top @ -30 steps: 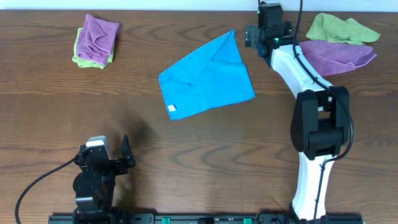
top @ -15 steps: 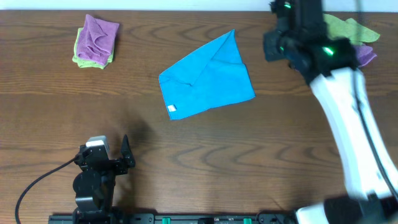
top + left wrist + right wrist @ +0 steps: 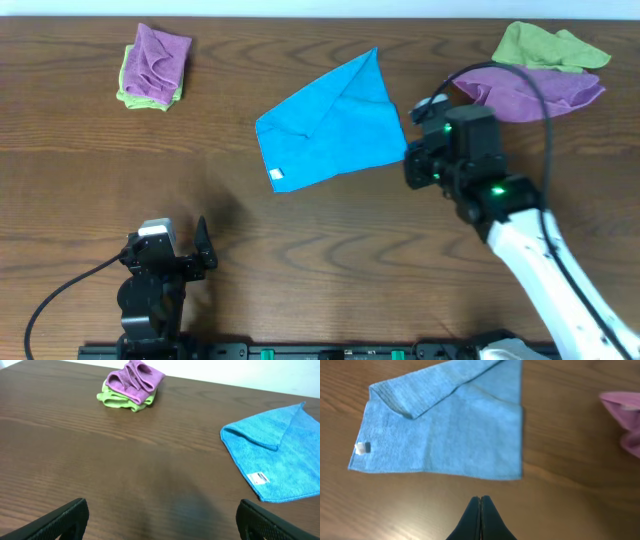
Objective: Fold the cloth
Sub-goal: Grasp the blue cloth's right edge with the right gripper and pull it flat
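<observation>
Bright sky-blue square microfibre cloth (image 3: 335, 125) lies on the brown wood-grain table (image 3: 350, 250), not held by either arm. It is only partly folded: one flap is turned over along a diagonal crease, so the outline is an uneven four-sided shape with a point at its far end. The small white tag (image 3: 277, 176) sits face up on the cloth's near corner, on the left arm's side.

Right gripper (image 3: 481, 500): fingers pressed flat against each other with nothing between them. In the right wrist view the tips are over bare wood just off the cloth's near edge, clear of the fabric. Height above the table is hard to judge; it looks to be hovering. In the overhead view the white right arm (image 3: 530, 250) ends just beside the cloth's right-hand corner.

Left gripper (image 3: 162, 505): jaws spread wide and empty, well apart from the cloth, on its near side past the tag corner. The left wrist view shows the cloth's tag corner and fold edge ahead and to its right.

Other items, relative to the cloth:
- Crumpled purple cloth on a lime-green cloth (image 3: 150, 65), stacked, well off its left side.
- Loose purple cloth (image 3: 535, 90) off its right side, with a lime-green cloth (image 3: 545, 45) touching it on the far side. Neither touches the blue cloth.
</observation>
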### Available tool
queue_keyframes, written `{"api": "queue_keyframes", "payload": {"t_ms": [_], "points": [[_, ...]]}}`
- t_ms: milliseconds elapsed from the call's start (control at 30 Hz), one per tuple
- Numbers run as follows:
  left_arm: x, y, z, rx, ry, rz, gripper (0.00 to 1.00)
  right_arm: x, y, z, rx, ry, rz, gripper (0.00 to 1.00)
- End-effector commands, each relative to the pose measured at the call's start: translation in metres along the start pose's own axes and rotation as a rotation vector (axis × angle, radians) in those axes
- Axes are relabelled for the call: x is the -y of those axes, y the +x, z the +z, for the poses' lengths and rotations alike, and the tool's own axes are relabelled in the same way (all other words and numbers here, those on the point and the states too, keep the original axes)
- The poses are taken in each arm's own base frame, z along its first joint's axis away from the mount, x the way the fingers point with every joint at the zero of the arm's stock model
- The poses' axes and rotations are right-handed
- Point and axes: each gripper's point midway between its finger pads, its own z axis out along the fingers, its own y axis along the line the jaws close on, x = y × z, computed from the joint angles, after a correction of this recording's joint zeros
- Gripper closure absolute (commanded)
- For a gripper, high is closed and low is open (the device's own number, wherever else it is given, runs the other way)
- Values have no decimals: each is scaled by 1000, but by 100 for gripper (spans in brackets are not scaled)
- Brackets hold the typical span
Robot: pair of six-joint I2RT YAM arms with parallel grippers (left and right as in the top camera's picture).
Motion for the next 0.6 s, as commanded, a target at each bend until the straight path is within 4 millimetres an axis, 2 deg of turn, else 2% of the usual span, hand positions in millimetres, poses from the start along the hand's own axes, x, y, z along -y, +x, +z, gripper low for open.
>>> {"api": "queue_keyframes", "payload": {"t_ms": [0,133,233,333,433,567], "points": [[-2,9,3,-20,-10,16,5,-12,10,30,-24,-42,-17,99],[-2,9,3,-20,-10,16,5,-14,9,79,-4,-53,-23,99],[-2,9,3,-20,-10,16,5,-16,20,109,-18,-59,-28,98],[-2,9,3,-20,-10,16,5,-7,29,136,-19,-17,0,99],[-2,9,3,-20,-10,15,5,-1,39,155,-24,-1,9,99],[-2,9,3,-20,-10,16,5,2,54,164,-63,11,15,98]]}}
